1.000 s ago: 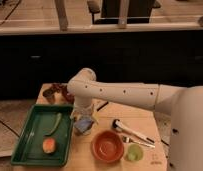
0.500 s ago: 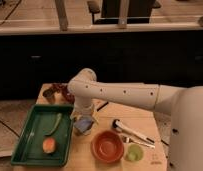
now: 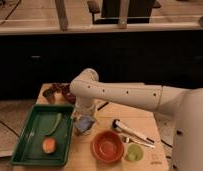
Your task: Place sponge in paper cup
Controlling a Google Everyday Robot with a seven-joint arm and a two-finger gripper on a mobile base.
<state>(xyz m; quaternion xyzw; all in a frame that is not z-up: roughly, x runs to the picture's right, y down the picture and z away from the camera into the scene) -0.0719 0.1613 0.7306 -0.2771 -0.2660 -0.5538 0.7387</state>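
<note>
Beside the right rim of the green tray (image 3: 26, 146), toward the middle of the tabletop (image 3: 137, 119), the gripper (image 3: 85, 117) hangs from the white arm (image 3: 125, 95) and points straight down onto the sponge (image 3: 84, 127). The sponge, a small light-blue pad, lies on the wood between the tray and the orange-red bowl (image 3: 107, 146). The gripper sits right over it, and this view does not show whether it has closed on the pad or only hovers at it.

By the look of things, the step in hand is the pickup. The sponge is not yet lifted and is nowhere near its goal. The small pale-green vessel at the front right, which I take for the paper cup (image 3: 134, 153), stands just beside the bowl and near a white-handled tool (image 3: 134, 133).

The next move calls for a sure hold on the soft pad and a lift clear of the tabletop. After that comes a carry to the right and forward, past or over the bowl. The paper cup has a narrow mouth and is probably light, so the drop should be centred and low, or a nudge may tip it.
</note>
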